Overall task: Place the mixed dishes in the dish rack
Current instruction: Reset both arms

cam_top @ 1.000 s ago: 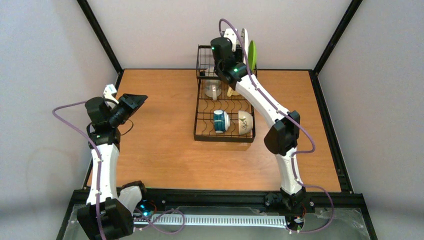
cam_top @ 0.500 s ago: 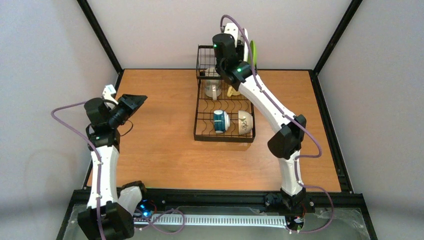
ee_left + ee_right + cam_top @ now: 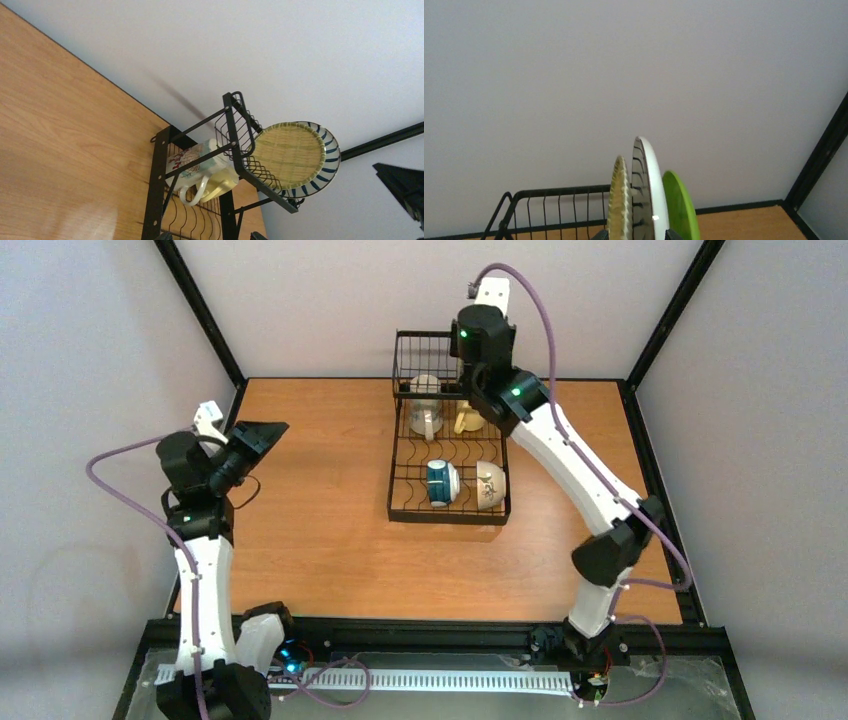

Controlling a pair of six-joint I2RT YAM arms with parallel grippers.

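- The dish rack point(image 3: 448, 519) sits on the counter point(image 3: 320, 525), upper middle of the overhead view. The cream mug point(image 3: 425, 422), yellow mug point(image 3: 467, 421), teal-and-white cup point(image 3: 438, 483) and cream bowl point(image 3: 490, 485) lie inside it.
- In the right wrist view three plates stand on edge at the basket end: the tan plate point(image 3: 619, 205), black-and-white striped plate point(image 3: 649, 190) and lime-green plate point(image 3: 680, 207).
- The right gripper point(image 3: 634, 235) shows only its tips at the bottom edge, flanking the tan and striped plates. Whether the jaws press on them, I cannot tell.
- The left gripper point(image 3: 258, 435) hangs at the left, well apart from the rack. Nothing is seen in it, and its jaw gap is unclear.
- The plates look stiff. The striped one looks glazed — likely slippery and breakable — so take its upper rim, jaws across the thickness. The woven-looking tan one is probably lighter.
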